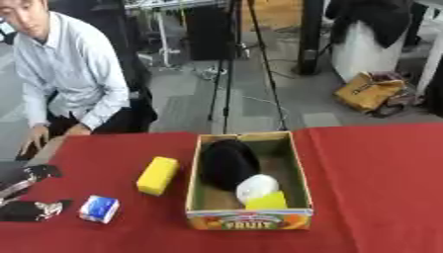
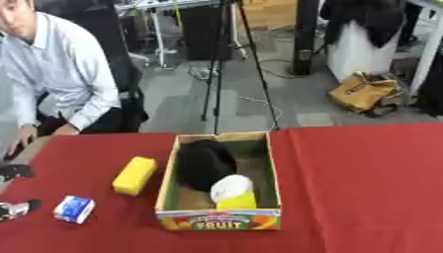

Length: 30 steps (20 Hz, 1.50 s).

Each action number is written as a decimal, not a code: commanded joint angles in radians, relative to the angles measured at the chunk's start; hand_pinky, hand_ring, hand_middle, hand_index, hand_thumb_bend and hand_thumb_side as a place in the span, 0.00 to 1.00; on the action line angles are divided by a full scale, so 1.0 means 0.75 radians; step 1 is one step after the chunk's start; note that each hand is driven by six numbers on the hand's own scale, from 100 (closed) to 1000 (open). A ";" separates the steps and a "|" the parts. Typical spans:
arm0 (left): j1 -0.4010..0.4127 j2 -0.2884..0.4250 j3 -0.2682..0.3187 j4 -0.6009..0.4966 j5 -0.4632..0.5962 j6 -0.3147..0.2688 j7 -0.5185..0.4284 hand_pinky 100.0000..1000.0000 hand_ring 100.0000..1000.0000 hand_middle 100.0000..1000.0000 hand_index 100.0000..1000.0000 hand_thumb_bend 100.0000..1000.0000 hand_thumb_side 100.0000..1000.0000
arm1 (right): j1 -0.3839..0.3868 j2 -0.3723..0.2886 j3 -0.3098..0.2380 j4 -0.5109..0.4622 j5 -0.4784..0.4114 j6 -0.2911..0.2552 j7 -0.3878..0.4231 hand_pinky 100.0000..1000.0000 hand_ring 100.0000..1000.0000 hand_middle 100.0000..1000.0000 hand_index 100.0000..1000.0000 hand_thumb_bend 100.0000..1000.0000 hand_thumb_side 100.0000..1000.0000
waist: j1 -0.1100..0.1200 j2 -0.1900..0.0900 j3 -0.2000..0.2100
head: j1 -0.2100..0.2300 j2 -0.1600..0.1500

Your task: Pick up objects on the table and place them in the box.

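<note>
At lower left edge, left hand (image 1: 26,195) is seen w/ fingers spread open, nothing gripped. Just right of it lies a small blue-white carton (image 1: 100,209), then a yellow block (image 1: 158,175). Center: box (image 1: 300,168) is filled w/ black, white & yellow items.

one cardboard box (image 1: 298,168) on the bench (image 1: 380,188), "fruit" printed on its front.

inside the box, three things: one black rounded object (image 1: 227,162), one white rounded object (image 1: 256,187), one yellow piece (image 1: 268,201) (only part of it shows at the near end).

outside the box, on the red cloth, two things: one yellow block (image 1: 158,175), one small white-and-blue carton (image 1: 100,208).

one robot hand (image 1: 30,192) in view, the left, at the left edge, fingers spread around empty space.

total loose items counted: five, three in, two out.
</note>
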 commanded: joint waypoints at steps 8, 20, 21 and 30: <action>-0.001 0.082 -0.103 -0.199 -0.013 -0.023 -0.030 1.00 1.00 1.00 1.00 0.43 0.66 | -0.017 -0.034 0.007 -0.030 -0.018 -0.008 0.002 0.77 0.77 0.66 0.69 0.00 1.00 | 0.005 -0.015 -0.016 | 0.015 -0.001; -0.135 0.126 -0.061 0.110 -0.711 -0.952 -0.027 1.00 1.00 1.00 1.00 0.70 0.68 | -0.009 -0.043 0.014 -0.030 -0.020 0.009 0.003 0.77 0.76 0.65 0.67 0.00 1.00 | -0.006 -0.017 -0.022 | -0.008 0.002; -0.143 0.126 -0.064 0.122 -0.746 -0.969 -0.020 1.00 1.00 1.00 1.00 0.72 0.71 | -0.009 -0.045 0.015 -0.030 -0.020 0.010 0.003 0.77 0.76 0.65 0.66 0.00 1.00 | -0.007 -0.017 -0.022 | -0.008 0.002; -0.249 0.173 -0.070 0.274 -1.074 -1.108 0.172 0.99 0.97 0.92 1.00 0.90 0.95 | -0.006 -0.064 0.031 -0.030 -0.023 0.022 0.000 0.76 0.76 0.64 0.65 0.00 1.00 | -0.007 -0.003 -0.023 | 0.000 -0.003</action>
